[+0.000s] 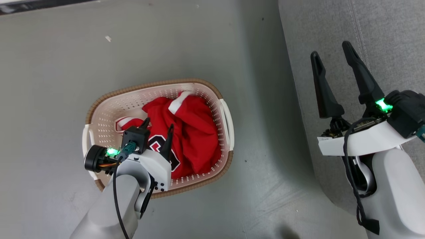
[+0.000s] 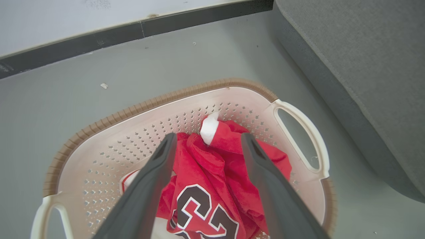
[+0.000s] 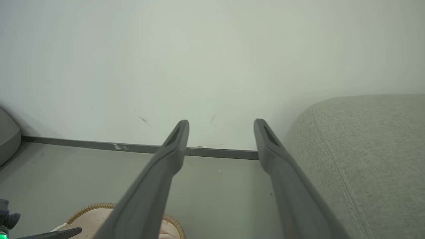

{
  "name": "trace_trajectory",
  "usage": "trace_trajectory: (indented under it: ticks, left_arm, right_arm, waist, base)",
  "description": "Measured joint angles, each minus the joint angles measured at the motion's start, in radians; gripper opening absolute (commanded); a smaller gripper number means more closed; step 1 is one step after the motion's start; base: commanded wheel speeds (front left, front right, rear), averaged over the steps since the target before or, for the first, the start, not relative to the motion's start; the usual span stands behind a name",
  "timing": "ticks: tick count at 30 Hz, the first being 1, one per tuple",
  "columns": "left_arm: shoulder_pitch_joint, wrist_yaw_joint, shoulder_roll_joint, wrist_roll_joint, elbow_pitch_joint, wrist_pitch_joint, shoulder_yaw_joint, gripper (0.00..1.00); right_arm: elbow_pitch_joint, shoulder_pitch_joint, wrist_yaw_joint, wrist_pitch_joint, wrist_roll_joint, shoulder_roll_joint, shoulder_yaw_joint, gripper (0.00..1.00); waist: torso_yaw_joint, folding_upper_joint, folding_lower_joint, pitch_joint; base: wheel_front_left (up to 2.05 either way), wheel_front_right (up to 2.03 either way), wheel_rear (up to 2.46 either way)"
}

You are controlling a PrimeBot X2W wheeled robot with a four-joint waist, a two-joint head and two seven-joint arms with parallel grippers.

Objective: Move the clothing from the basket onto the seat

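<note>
**A:** Left gripper (image 1: 158,125), close up: what's it doing?

**B:** Fingers spread, poised over the red clothes (image 1: 196,132), pinching nothing.

**A:** Any progress?

**B:** None, I'd judge. The clothes all lie in the basket (image 1: 149,84), and the sofa (image 1: 382,39) shows none. The right gripper (image 1: 331,49), also spread and empty, hangs by the sofa's edge.

Red clothing (image 1: 196,132) with white trim and black, white-outlined numerals. Cream perforated basket (image 1: 103,113) with brown woven-look rim and white handles. Grey seat (image 1: 382,33) with stitched seams, grey floor (image 1: 49,83).
</note>
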Motion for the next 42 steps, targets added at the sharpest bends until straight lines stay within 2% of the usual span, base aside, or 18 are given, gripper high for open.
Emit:
trace_trajectory:
  ticks: [21,35,39,42]
  left_arm:
    - [-0.160,0.019,0.001,-0.025,0.095,0.008,-0.038,1.00]
    - [-0.217,0.027,0.002,-0.046,0.154,-0.003,-0.031,1.00]
    - [-0.227,0.050,0.002,-0.044,0.187,-0.011,-0.020,1.00]
    - [-0.241,0.050,0.003,-0.044,0.194,-0.018,-0.015,1.00]
  right_arm:
    - [0.001,-0.123,0.000,0.000,0.069,0.000,0.019,1.00]
    - [0.007,-0.172,0.000,0.000,0.102,0.000,0.040,1.00]
    - [0.009,-0.189,0.000,0.000,0.104,0.000,0.040,1.00]
    - [0.010,-0.192,0.000,0.000,0.105,0.000,0.040,1.00]
  waist:
    - [-0.095,0.0000,0.0000,0.162]
    - [-0.149,0.0000,0.0000,0.229]
    - [-0.159,0.0000,-0.0001,0.243]
    - [-0.163,0.0000,0.0000,0.251]
  base:
    - [0.00,0.00,0.00]
    - [0.00,0.00,0.00]
    - [0.00,0.00,0.00]
    - [0.00,0.00,0.00]
